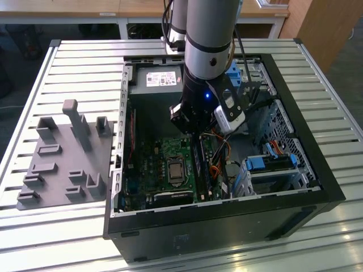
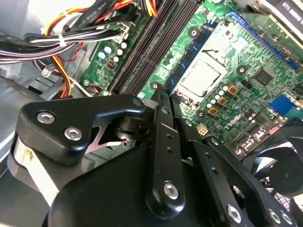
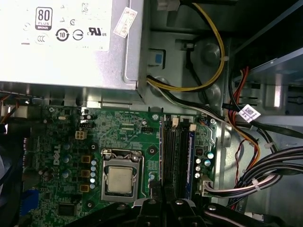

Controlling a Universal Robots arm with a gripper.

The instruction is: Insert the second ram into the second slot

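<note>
Gripper (image 2: 162, 94) hangs low inside the open computer case (image 1: 238, 218), just above the board; whether it is clamped on anything or standing apart I cannot tell. The second ram (image 2: 191, 49) runs out in line with its tip, parallel to the memory slots (image 3: 177, 156) on their socket side; seated or not, I cannot tell.

Done well, I judge, this step wants the stick square to its slot, its notch matched, and pressure straight down and even at both ends; nearby wires should be kept clear.

The case holds, in order, the power supply (image 3: 61, 47); the green motherboard (image 3: 57, 142); a drive cage (image 1: 272, 170) with blue tabs; bundled cables (image 3: 265, 170) beside the slots; and the processor in its socket (image 3: 120, 179).
</note>
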